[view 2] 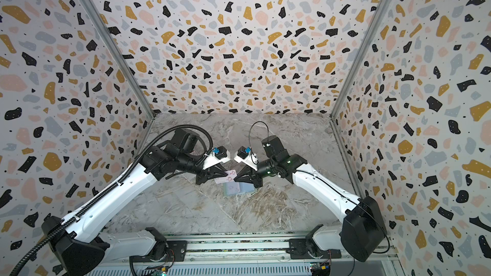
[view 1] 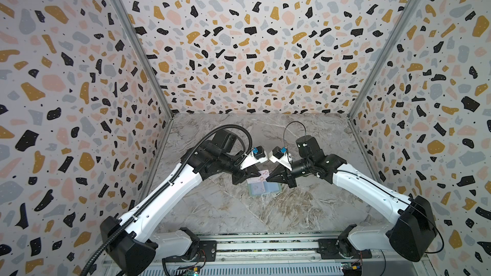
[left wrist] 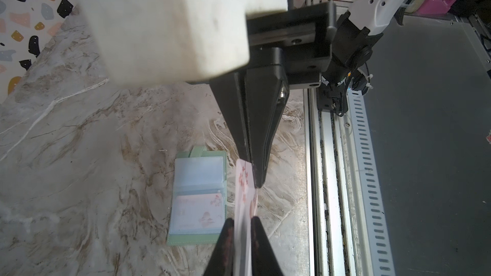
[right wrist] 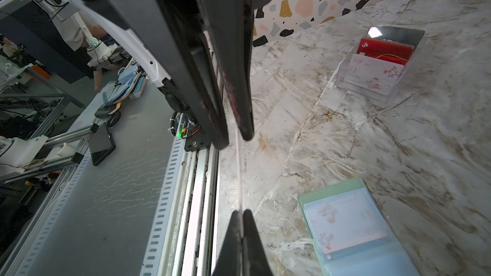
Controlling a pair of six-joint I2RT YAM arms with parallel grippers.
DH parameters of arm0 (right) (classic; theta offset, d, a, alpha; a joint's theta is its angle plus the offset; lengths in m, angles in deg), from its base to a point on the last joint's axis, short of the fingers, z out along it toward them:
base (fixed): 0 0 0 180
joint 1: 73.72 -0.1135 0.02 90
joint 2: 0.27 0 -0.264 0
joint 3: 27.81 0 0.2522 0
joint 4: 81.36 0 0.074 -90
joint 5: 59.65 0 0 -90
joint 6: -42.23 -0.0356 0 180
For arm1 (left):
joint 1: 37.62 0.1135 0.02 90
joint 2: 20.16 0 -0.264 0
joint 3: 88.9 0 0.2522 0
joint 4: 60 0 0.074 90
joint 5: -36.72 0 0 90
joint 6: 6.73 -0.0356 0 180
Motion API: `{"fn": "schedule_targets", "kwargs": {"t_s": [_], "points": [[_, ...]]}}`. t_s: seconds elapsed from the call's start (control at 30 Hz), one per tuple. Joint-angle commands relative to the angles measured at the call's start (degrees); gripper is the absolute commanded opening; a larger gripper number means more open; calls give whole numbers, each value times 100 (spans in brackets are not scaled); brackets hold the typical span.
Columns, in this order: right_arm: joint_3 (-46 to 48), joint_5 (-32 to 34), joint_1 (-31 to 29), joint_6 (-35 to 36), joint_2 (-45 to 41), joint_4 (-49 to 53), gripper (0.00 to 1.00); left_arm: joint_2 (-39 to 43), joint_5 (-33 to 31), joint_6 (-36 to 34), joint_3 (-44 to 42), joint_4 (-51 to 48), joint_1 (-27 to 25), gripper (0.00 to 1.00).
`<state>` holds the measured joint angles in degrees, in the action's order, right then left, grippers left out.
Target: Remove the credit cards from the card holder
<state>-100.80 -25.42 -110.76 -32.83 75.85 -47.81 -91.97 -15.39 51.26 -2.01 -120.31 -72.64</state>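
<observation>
A white-pink flowered credit card (left wrist: 245, 189) hangs in the air between my two grippers, well above the table. My left gripper (left wrist: 242, 220) is closing on one end of it. My right gripper (right wrist: 243, 211) is shut on the opposite end, where the card shows only as a thin edge (right wrist: 240, 171). In both top views the two grippers (view 1: 259, 174) (view 1: 268, 179) meet tip to tip over the card (view 2: 230, 173). The mint-green card holder (left wrist: 198, 195) (view 1: 264, 188) lies open and flat beneath them. A second white-pink credit card (right wrist: 345, 224) sits in one of its clear sleeves.
A clear plastic box (right wrist: 377, 67) stands on the marble table (view 1: 239, 213) away from the holder, holding a red card, a dark card and a white-pink card. The metal rail (left wrist: 329, 155) runs along the table's front edge. Patterned walls enclose three sides.
</observation>
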Motion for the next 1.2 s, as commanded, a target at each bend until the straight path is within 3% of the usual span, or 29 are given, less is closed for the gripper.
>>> {"fn": "schedule_targets", "kwargs": {"t_s": [0.0,0.13,0.3,0.4,0.67,0.83,1.1,1.17], "points": [[-196,118,-18,37,-21,-13,0,22,107,36,46,-15,13,10],[-132,236,-19,-58,-56,-114,1,49,-72,116,-10,91,13,3],[-9,505,-18,-156,-163,-209,25,84,-297,195,-124,233,13,0],[73,749,-13,-233,-283,-260,46,136,-658,311,-245,403,13,0],[830,1770,72,-820,-883,-1100,73,451,-1986,627,-816,1141,118,0],[1213,2999,208,-1216,-1170,-1428,82,697,-2026,661,-1217,1581,787,0],[1570,4302,308,-1785,-1275,-1946,100,450,-1988,808,-1410,2021,1902,0],[1575,4499,308,-1801,-1215,-1933,99,302,-2061,822,-1374,2111,2077,0]]}}
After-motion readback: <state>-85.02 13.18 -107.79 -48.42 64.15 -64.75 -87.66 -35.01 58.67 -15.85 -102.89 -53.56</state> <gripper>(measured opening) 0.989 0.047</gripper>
